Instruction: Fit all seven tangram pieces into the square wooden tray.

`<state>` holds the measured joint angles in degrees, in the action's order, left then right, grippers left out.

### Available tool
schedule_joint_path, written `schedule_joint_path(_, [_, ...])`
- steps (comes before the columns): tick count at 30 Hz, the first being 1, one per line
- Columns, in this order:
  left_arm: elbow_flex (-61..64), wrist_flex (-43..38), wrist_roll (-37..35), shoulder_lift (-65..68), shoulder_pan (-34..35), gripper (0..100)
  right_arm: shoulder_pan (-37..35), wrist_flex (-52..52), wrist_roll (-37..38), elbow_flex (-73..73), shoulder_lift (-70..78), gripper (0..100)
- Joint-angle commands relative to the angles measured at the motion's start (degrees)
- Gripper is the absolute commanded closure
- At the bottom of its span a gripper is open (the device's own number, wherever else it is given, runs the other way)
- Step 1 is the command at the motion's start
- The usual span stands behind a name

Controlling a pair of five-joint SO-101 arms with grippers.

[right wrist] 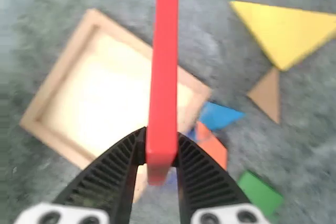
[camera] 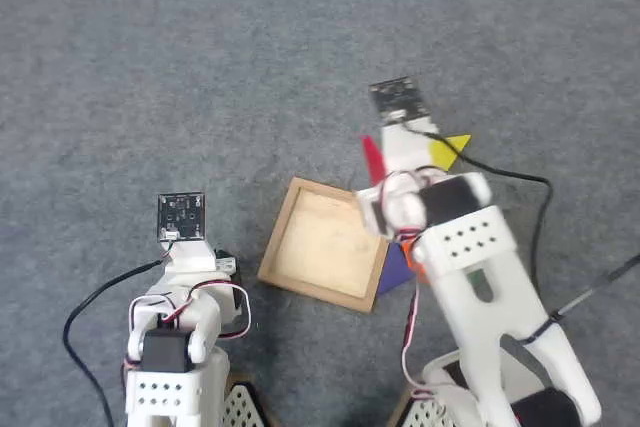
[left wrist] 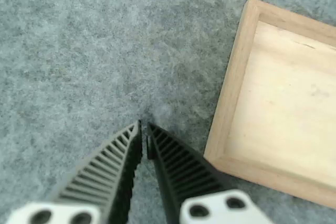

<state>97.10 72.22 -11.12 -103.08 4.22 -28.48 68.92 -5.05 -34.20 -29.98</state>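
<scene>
a square wooden tray (camera: 277, 229) with a raised light-brown rim and a pale smooth floor lies turned like a diamond on a grey, fuzzy felt mat (camera: 150, 77). the loose pieces are flat and hard-edged, and they lie on the mat past the tray's right side: a yellow triangle (right wrist: 289, 30), a small tan triangle (right wrist: 269, 94) just beside it, a blue piece (right wrist: 218, 115) and an orange piece (right wrist: 212, 145) close by the rim, and a green piece (right wrist: 260, 192) a little apart. broad mat runs from the tray's left rim towards the far edge. the left gripper (left wrist: 144, 125) sits low over the mat near a tray corner, its ribbed black fingers together on nothing. the right gripper (right wrist: 160, 135) is clamped on the long red piece (right wrist: 163, 66), held edge-on above the tray's right rim
</scene>
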Motion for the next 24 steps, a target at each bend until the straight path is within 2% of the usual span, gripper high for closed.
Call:
schedule_joint_path(1, [-0.7, 0.1, 0.6, -1.1, 0.4, 99, -6.5, -7.0, 1.8, -0.5, -1.0, 99.1])
schedule_joint_path(7, [-0.7, 0.1, 0.6, -1.1, 0.4, 99, -17.0, -16.5, 3.3, -5.3, 9.0, 99.1])
schedule_joint_path(13, [-0.7, 0.1, 0.6, -1.1, 0.4, 99, -17.5, -20.1, 2.2, -5.4, 15.3, 99.1])
schedule_joint_path(21, [-0.7, 0.1, 0.6, -1.1, 0.4, 99, -18.0, -25.9, -8.9, -4.7, 21.2, 98.9])
schedule_joint_path(24, [-0.7, 0.1, 0.6, -1.1, 0.4, 99, -18.0, -26.4, -15.7, -4.7, 22.1, 98.9])
